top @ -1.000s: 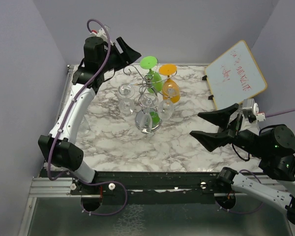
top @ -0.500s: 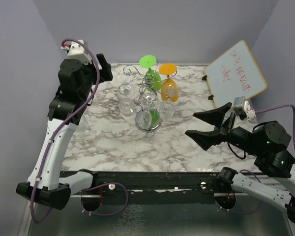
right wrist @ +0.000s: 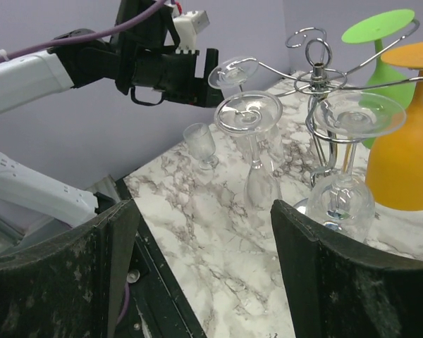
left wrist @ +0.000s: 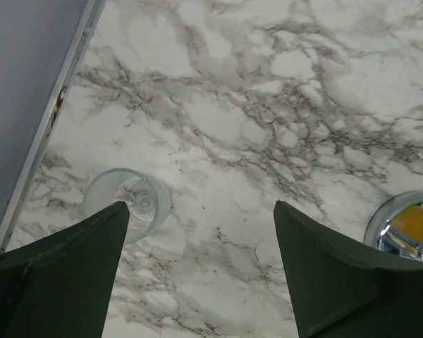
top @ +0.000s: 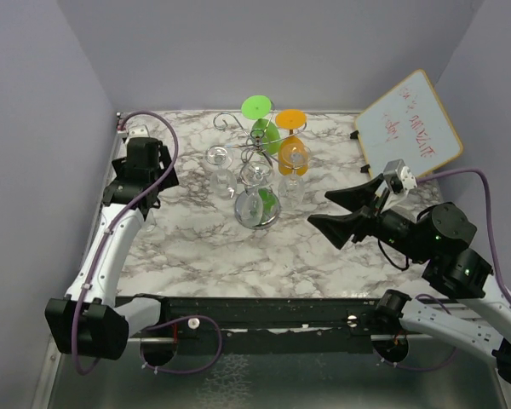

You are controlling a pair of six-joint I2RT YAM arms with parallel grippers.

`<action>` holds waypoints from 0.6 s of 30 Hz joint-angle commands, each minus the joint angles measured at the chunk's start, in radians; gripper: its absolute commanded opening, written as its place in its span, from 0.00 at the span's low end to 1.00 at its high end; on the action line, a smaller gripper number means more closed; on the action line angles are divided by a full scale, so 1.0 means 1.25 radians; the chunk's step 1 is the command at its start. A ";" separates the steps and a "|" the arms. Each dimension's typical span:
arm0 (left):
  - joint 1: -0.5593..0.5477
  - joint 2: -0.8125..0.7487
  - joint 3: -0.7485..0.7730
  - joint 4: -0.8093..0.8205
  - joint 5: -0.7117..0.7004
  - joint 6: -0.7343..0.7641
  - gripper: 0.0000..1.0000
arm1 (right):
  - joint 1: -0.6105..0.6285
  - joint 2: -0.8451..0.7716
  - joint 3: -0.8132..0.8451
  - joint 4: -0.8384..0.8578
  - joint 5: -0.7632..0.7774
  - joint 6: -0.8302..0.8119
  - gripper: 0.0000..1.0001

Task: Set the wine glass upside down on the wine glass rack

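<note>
A small clear wine glass point(left wrist: 127, 204) stands upright on the marble near the table's left edge; it also shows in the right wrist view point(right wrist: 201, 144). My left gripper point(left wrist: 201, 205) is open and empty, slanting down above the table, its left fingertip point(left wrist: 116, 211) over the glass's rim. In the top view the left gripper point(top: 147, 181) hides most of the glass. The chrome wine glass rack point(top: 257, 158) stands mid-table on its mirrored base point(left wrist: 402, 229), with several glasses hanging upside down. My right gripper point(top: 319, 210) is open and empty, right of the rack point(right wrist: 316, 84).
On the rack hang clear glasses point(right wrist: 248, 116), a green glass point(top: 262, 128) and an orange glass point(top: 292, 141). A whiteboard point(top: 409, 128) leans at the back right. The table's metal left edge point(left wrist: 63, 105) runs close to the small glass.
My left arm has swung from the back beside the rack out to the left and down over the small glass. My right gripper has moved left toward the rack.
</note>
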 commanded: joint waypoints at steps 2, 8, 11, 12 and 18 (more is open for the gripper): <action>0.075 0.023 -0.050 -0.025 0.015 -0.028 0.90 | 0.003 -0.007 -0.043 0.076 0.033 0.032 0.80; 0.164 0.076 -0.078 0.047 0.109 -0.074 0.62 | 0.003 0.014 -0.055 0.111 0.050 0.048 0.72; 0.175 0.122 -0.090 0.056 0.120 -0.084 0.53 | 0.003 0.031 -0.045 0.112 0.056 0.053 0.69; 0.181 0.122 -0.109 0.069 0.125 -0.089 0.52 | 0.003 0.035 -0.039 0.101 0.056 0.053 0.69; 0.209 0.126 -0.157 0.095 0.158 -0.088 0.42 | 0.003 0.040 -0.040 0.093 0.055 0.069 0.69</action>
